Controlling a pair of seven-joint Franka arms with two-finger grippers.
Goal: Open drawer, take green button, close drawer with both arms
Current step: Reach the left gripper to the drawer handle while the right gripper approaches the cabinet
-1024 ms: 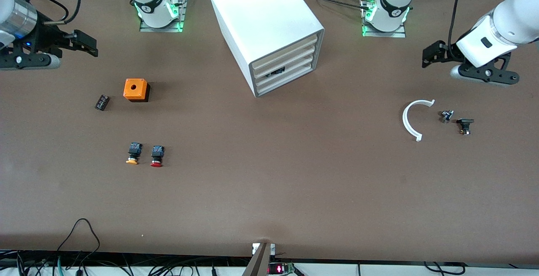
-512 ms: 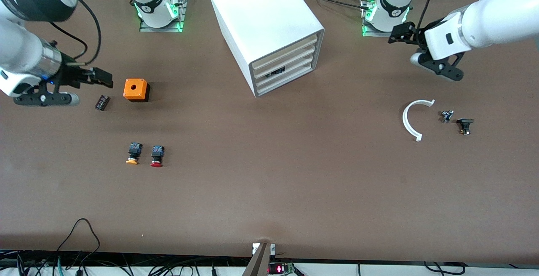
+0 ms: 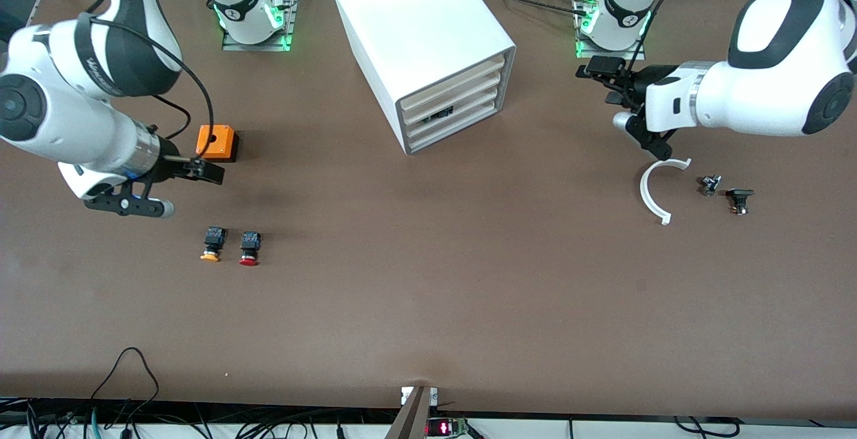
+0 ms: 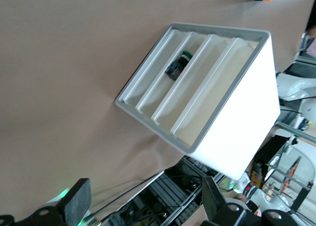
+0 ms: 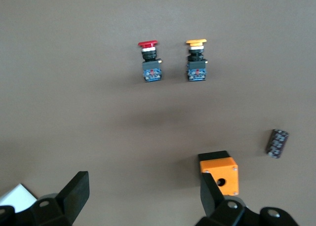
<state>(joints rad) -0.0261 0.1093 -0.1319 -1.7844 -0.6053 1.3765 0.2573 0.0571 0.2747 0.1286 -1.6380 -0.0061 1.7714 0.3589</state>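
Observation:
The white cabinet [image 3: 422,31] stands mid-table with four cream-fronted drawers [image 3: 455,101] pushed in. The green-capped button [image 4: 178,65] lies in a drawer of the cabinet [image 4: 237,107] and shows through a gap; in the front view it is a dark spot [image 3: 439,116]. My left gripper [image 3: 598,69] is open and empty over the table between the cabinet and the white arc; its own view shows it spread wide [image 4: 143,206]. My right gripper [image 3: 206,172] is open and empty over the table beside the orange box [image 3: 215,142], also spread wide [image 5: 143,196].
An orange-capped button [image 3: 212,243] and a red-capped button [image 3: 249,247] lie nearer the front camera than the orange box. A small black part [image 5: 277,143] lies by that box. A white curved piece [image 3: 653,191] and two small parts [image 3: 710,185] [image 3: 739,199] lie toward the left arm's end.
Both arms have swung in from the table's ends. The right gripper has come to the orange box. The left gripper has come closer to the cabinet. Both stay open.

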